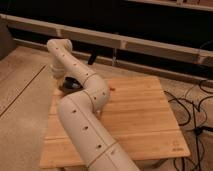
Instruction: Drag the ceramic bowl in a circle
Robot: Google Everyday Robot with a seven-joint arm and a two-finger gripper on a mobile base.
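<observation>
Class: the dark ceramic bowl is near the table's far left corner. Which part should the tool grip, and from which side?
Probably its rim, from above. The ceramic bowl is shallow and is held above the wooden table, so only the thin lip can be pinched. The tool is shut on the bowl's edge.

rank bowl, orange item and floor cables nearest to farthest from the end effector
End effector is at the table's far-left corner.
1. ceramic bowl, right at it
2. small orange item, mid-table, by the elbow
3. cables, on the floor, far right
</observation>
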